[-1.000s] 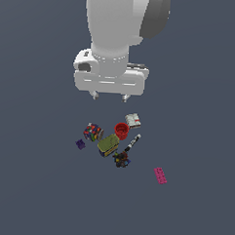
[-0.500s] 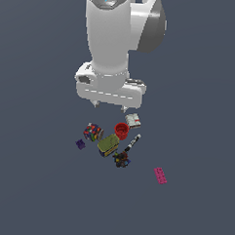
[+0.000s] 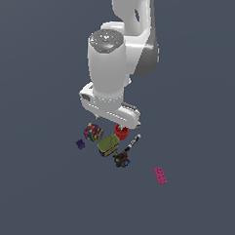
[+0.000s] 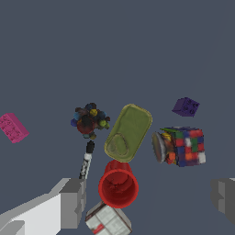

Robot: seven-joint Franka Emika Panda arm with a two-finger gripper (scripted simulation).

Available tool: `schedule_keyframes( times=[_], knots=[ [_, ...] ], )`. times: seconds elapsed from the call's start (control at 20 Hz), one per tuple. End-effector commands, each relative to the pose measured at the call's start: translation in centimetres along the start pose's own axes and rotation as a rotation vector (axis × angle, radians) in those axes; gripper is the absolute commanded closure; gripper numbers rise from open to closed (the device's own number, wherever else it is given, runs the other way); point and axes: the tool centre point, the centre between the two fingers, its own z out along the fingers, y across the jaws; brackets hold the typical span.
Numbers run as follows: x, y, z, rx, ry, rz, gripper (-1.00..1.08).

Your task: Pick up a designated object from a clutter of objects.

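The designated object, a boxy can (image 4: 128, 132) with an olive-green top and dark blue sides, lies in the middle of the clutter of objects; in the exterior view the can (image 3: 108, 145) sits just below my hand. My gripper (image 4: 149, 199) hangs open above the clutter, nothing between its fingers (image 4: 73, 202). In the exterior view the gripper (image 3: 110, 120) hovers over the far side of the pile. Around the can lie a red cup (image 4: 118, 186), a multicoloured cube (image 4: 183, 146), a dark toy (image 4: 89, 120) and a black-white marker (image 4: 86, 160).
A purple block (image 4: 186, 106) lies beyond the cube, and a pink flat brick (image 3: 160, 175) lies apart on the exterior view's right. A white booklet-like box (image 4: 108, 220) sits beside the red cup (image 3: 121, 132), hidden by my hand in the exterior view.
The arm has come down toward the clutter. The hand now sits just over the pile and covers the white box in the exterior view. The objects have not moved.
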Motion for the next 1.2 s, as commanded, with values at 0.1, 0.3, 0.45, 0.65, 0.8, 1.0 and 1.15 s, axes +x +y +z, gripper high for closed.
schedule_keyframes(
  times=[0.1,0.3,0.45,0.65,0.8,1.0,1.15],
  knots=[
    [0.7,-0.2,3.0,0.005,0.005,0.126,-0.92],
    [1.2,-0.3,5.6,0.008,0.009,0.236,-0.92],
    [1.4,-0.3,7.3,0.009,0.012,0.307,-0.92],
    [1.6,-0.2,9.0,0.010,0.016,0.381,-0.92],
    [1.7,-0.2,10.0,0.011,0.018,0.422,-0.92],
    [1.8,-0.1,10.8,0.011,0.020,0.456,-0.92],
    [1.8,-0.1,11.1,0.011,0.021,0.467,-0.92]
  ],
)
